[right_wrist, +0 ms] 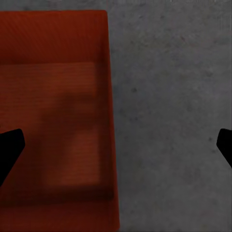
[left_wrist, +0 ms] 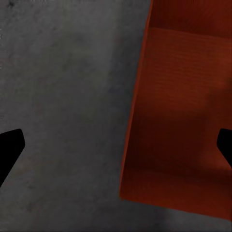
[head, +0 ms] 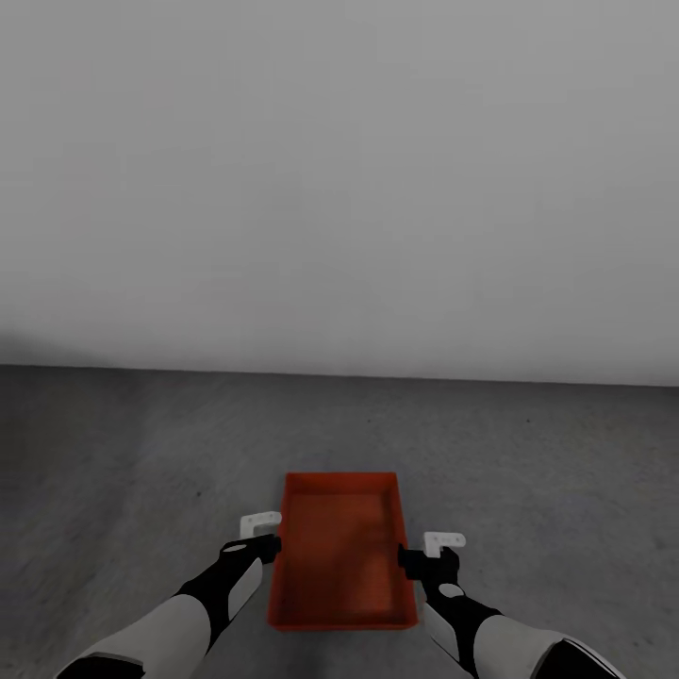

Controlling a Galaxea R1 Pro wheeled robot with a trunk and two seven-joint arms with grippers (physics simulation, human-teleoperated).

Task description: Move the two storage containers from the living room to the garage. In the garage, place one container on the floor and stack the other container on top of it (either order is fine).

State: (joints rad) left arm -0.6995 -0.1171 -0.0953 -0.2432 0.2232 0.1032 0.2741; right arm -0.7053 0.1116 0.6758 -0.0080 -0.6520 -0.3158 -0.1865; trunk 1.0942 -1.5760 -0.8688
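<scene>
I had one storage container (head: 341,552) sitting open side up on the dark grey floor (head: 123,453) of the garage, straight ahead of me and short of the pale grey wall (head: 339,189). My left gripper (head: 267,538) hung at its left long wall and my right gripper (head: 426,552) at its right long wall. In both wrist views the jaws stood spread wide, one fingertip (left_wrist: 9,150) over bare concrete and the other over the box's ribbed bottom (right_wrist: 53,125), gripping nothing.
</scene>
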